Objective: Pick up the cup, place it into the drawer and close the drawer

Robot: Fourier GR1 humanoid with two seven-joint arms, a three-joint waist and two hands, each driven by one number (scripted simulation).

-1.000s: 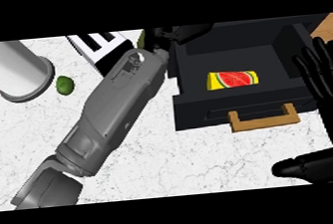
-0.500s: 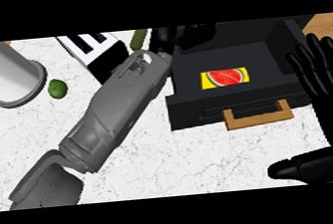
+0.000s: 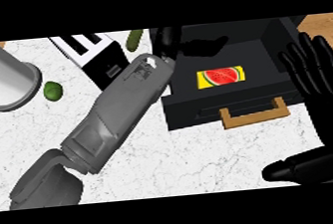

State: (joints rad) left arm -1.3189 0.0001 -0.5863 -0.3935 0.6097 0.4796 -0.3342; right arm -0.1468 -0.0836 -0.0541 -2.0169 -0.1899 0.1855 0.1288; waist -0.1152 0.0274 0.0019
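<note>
A tall grey-white cylinder (image 3: 2, 81) stands upright at the far left of the counter, untouched by either hand. The black drawer (image 3: 261, 58) is pulled open, its wooden handle (image 3: 255, 115) facing me, and the yellow cup with a watermelon picture (image 3: 222, 76) lies inside. My left forearm slants across the counter, and the left hand (image 3: 184, 43) sits over the drawer's back left corner, dark against the black drawer. My right hand (image 3: 321, 88) rests open just right of the drawer, fingers up and thumb low.
A black and white toaster (image 3: 90, 53) stands behind the left forearm. A green lime (image 3: 51, 91) lies beside the cylinder, and a long green vegetable (image 3: 135, 37) lies at the back. White marble counter (image 3: 203, 156) stretches in front of the drawer.
The left hand has moved right, further over the drawer's back corner. The whole scene has slid slightly left in view. The right hand has stayed put.
</note>
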